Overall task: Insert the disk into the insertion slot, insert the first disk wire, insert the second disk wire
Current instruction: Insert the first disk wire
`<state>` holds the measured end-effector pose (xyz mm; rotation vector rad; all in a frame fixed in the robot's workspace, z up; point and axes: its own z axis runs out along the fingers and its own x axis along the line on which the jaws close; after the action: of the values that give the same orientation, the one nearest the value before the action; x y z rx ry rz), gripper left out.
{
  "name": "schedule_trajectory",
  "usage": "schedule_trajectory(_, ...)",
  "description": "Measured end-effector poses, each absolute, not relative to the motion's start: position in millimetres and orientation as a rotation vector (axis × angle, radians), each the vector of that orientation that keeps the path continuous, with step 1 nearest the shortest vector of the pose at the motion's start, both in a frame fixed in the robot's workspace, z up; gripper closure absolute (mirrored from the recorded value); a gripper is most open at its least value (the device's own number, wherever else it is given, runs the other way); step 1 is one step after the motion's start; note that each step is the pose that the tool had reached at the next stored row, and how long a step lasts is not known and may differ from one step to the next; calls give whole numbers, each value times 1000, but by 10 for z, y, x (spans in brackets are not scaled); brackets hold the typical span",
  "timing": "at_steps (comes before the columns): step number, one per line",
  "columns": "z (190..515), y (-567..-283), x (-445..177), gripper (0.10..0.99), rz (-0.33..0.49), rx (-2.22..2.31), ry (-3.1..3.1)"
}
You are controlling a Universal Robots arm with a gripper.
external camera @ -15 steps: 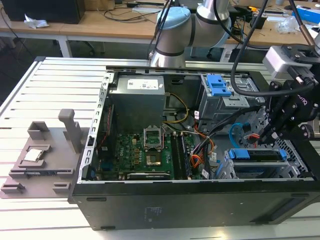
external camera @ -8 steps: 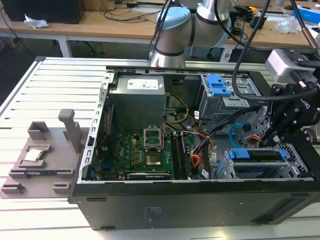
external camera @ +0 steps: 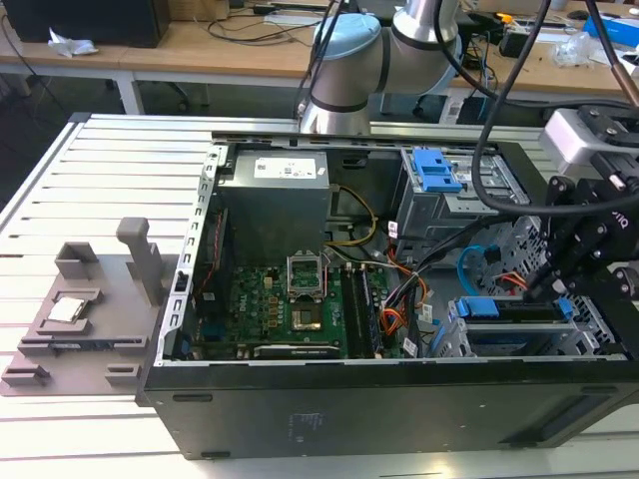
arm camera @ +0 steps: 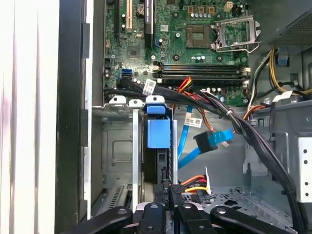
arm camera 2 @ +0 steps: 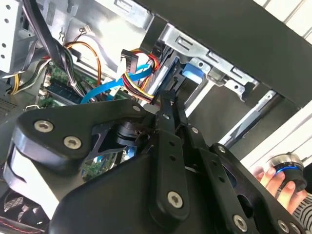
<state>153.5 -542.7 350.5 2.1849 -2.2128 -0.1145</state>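
The disk (external camera: 511,311) sits in the insertion slot (external camera: 591,334), the silver drive cage at the case's front on the exterior view's right. In both wrist views I see it edge-on by its blue carrier (arm camera: 158,132) (arm camera 2: 192,73). My gripper (external camera: 547,291) hangs right at the cage. Its fingers (arm camera: 168,192) stand close together on a black plug with red, yellow and orange wires (arm camera: 192,183), just off the disk's end. In the second wrist view the fingers (arm camera 2: 168,100) meet that same wire bundle (arm camera 2: 136,80). A flat blue data wire (arm camera: 214,139) hangs loose beside the disk.
The open case holds the motherboard (external camera: 300,309), the power supply (external camera: 275,205) and a second grey cage with a blue latch (external camera: 437,172). Black cables (arm camera: 243,129) run across near the disk. A grey fixture (external camera: 85,309) lies on the table. A person's hand (arm camera 2: 280,178) holds a knob.
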Motion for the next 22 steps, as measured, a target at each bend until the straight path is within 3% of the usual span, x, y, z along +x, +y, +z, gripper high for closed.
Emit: schedule_trajectory(22,3366,-5433,1603,922,-117,2183,-2212)
